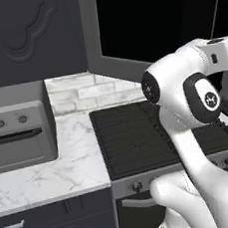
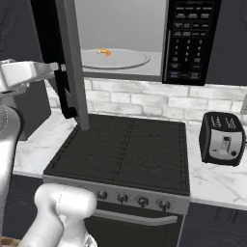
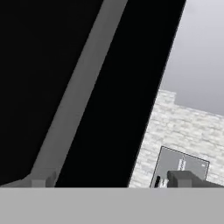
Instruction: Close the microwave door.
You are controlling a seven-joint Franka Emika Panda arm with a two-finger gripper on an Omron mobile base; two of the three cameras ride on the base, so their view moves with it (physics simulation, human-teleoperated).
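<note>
Right base view: microwave door [image 2: 72,62] ajar

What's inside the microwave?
Inside the microwave sits a round plate with a small orange bit of food on it. The open door covers the left end of the plate, so what lies there is hidden.
</note>
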